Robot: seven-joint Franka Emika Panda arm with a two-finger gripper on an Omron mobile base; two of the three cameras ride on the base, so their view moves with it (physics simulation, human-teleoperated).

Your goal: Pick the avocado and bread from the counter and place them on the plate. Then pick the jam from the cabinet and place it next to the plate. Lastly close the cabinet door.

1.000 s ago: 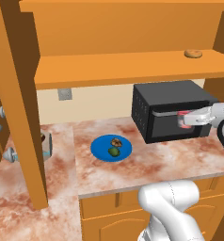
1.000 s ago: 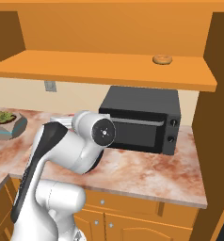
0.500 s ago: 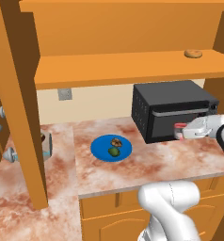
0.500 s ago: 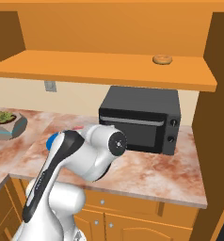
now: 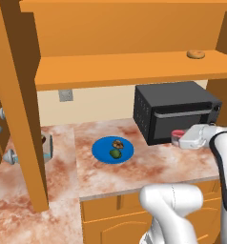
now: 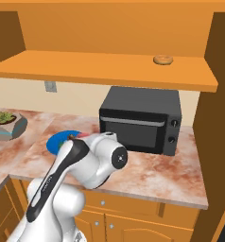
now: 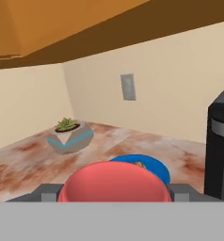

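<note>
My gripper (image 5: 175, 137) is shut on the jam (image 5: 178, 134), a pinkish-red jar, held low in front of the microwave and above the counter (image 5: 153, 167). In the hand view the jam (image 7: 114, 183) sits between the fingertips (image 7: 44, 192). The blue plate (image 5: 99, 150) lies to the gripper's left on the counter. On it rest the avocado (image 5: 116, 154) and the bread (image 5: 117, 143). The plate (image 7: 154, 165) shows just beyond the jar in the hand view. The cabinet (image 5: 125, 69) hangs above, and the cabinet door (image 5: 17, 100) stands open at the left.
A black microwave (image 5: 175, 109) stands at the back right of the counter. A tan doughnut-shaped roll (image 5: 196, 54) lies on the cabinet shelf. A potted plant (image 6: 8, 124) sits on the counter at the far left. A wall outlet (image 5: 65, 95) is above the plate.
The gripper has come down and slightly left with the jam, from level with the microwave door to just above the counter. Plate, avocado and bread have not moved.
</note>
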